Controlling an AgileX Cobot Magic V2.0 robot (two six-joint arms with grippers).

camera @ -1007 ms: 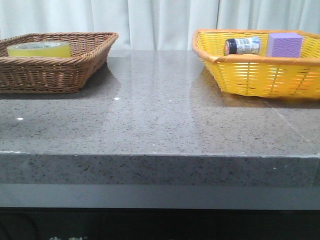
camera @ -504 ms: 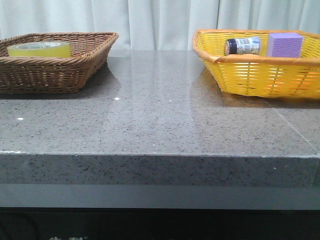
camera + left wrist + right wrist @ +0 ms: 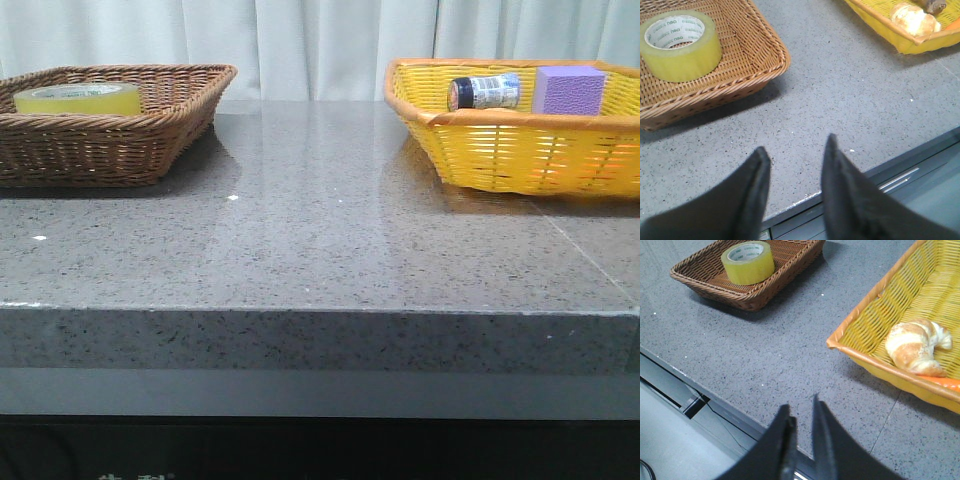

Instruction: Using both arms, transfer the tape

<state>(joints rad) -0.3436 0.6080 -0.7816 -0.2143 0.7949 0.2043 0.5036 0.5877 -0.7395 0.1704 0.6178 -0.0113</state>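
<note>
The tape [image 3: 78, 98], a thick yellow roll with a pale printed core, lies flat in the brown wicker basket [image 3: 120, 150] at the table's far left. It also shows in the left wrist view [image 3: 681, 45] and the right wrist view [image 3: 748, 262]. Neither arm shows in the front view. My left gripper [image 3: 796, 150] is open and empty, over the table's front edge and well short of the brown basket [image 3: 760, 75]. My right gripper [image 3: 801, 405] is empty with only a slim gap between its jaws, over the front edge and apart from both baskets.
A yellow basket [image 3: 500, 150] at the far right holds a small dark-capped bottle [image 3: 484, 92] and a purple block [image 3: 568, 90]. The right wrist view shows a croissant [image 3: 916, 345] in the yellow basket [image 3: 865, 330]. Grey speckled tabletop [image 3: 320, 220] lies between the baskets.
</note>
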